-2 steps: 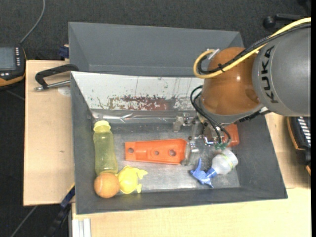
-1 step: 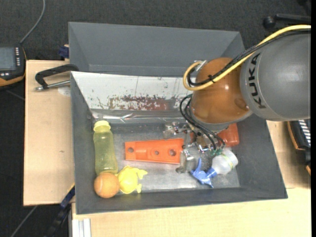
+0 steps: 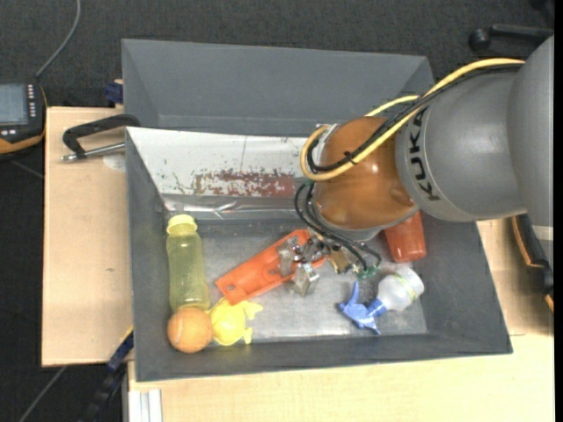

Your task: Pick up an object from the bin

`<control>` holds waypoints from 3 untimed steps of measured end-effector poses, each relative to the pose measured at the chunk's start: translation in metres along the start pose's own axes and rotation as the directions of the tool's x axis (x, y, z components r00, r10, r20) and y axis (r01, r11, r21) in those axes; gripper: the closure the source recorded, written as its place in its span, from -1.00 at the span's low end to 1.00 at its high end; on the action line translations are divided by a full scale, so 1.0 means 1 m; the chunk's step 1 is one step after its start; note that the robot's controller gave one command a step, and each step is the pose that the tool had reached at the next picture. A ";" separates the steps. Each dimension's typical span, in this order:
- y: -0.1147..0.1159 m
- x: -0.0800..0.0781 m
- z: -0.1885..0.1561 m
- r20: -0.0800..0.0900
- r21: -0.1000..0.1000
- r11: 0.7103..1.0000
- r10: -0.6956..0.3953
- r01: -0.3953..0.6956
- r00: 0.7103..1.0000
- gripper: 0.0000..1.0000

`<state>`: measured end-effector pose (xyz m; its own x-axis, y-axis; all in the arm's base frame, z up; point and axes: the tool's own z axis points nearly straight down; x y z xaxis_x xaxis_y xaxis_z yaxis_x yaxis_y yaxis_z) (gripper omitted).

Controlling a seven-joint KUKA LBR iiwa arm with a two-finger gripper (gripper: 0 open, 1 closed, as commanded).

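Jaws sit at right end of flat orange plastic piece [image 3: 249, 276], bin [image 3: 264, 86] centre; spread or pinching: cannot tell.

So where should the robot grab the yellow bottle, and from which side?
Probably round the middle of the yellow bottle, coming straight down from above and squeezing across its narrow width. It lies flat beside the bin's left wall, with the orange ball at its bottom end, so the ends and wall side look crowded.
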<state>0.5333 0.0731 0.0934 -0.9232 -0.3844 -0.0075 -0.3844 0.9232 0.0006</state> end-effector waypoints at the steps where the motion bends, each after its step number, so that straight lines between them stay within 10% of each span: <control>1: 0.000 0.000 0.000 0.000 0.000 1.000 0.000 0.000 1.000 1.00; 3: 0.009 -0.005 -0.050 0.006 0.000 1.000 -0.021 0.021 1.000 1.00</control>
<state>0.5338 0.0833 0.1437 -0.9149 -0.4034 -0.0131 -0.4035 0.9150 0.0005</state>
